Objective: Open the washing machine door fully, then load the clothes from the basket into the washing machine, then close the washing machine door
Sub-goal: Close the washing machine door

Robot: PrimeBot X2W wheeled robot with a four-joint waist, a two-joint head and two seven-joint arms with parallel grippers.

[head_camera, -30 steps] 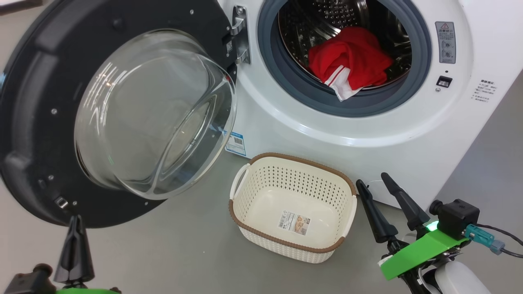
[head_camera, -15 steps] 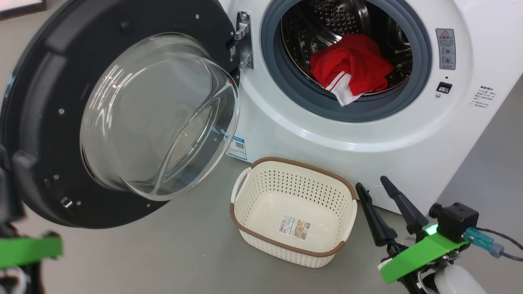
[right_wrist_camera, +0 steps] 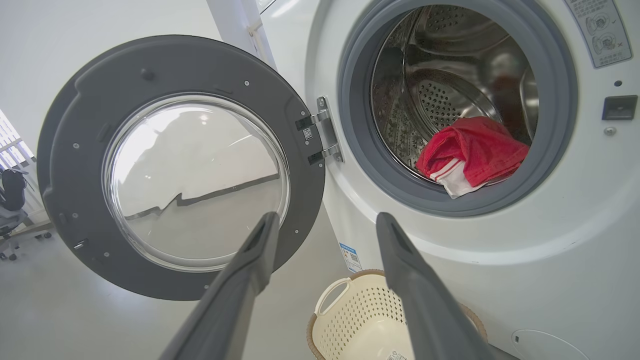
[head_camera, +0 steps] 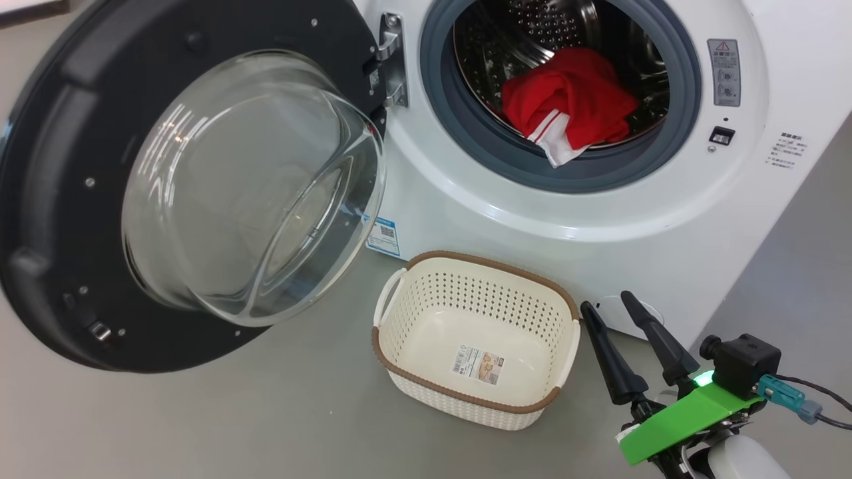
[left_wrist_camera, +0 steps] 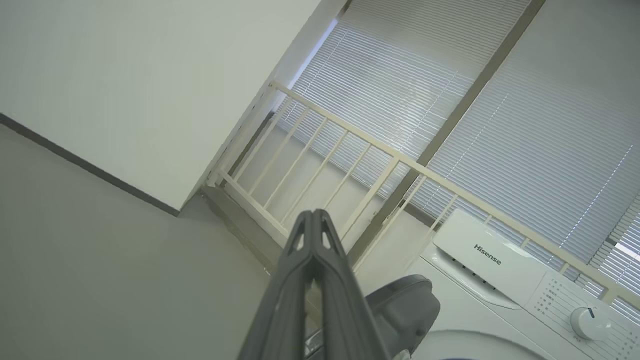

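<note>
The washing machine door (head_camera: 60, 166) hangs wide open at the left, its clear glass bowl (head_camera: 253, 186) facing me. Red clothes (head_camera: 569, 100), one with white stripes, lie in the steel drum of the white washing machine (head_camera: 599, 219), and a white panel droops over the grey gasket. On the floor in front, the cream basket (head_camera: 466, 261) holds nothing but its label sticker. My right gripper (head_camera: 607, 303) stands open just right of the basket; its wrist view shows the door (right_wrist_camera: 180, 165), clothes (right_wrist_camera: 472, 152) and basket (right_wrist_camera: 365, 325). My left gripper (left_wrist_camera: 314, 220) is shut on nothing, pointing up towards a railing.
Grey floor (head_camera: 266, 412) spreads left of the basket and below the door. In the left wrist view a cream railing (left_wrist_camera: 350, 160), window blinds (left_wrist_camera: 500, 100), a white wall (left_wrist_camera: 125, 75) and the machine's control panel (left_wrist_camera: 490, 255) appear.
My left gripper rose from the lower left of the head view and left that view. The right gripper, basket, door and clothes have stayed put; the camera wobbled slightly.
</note>
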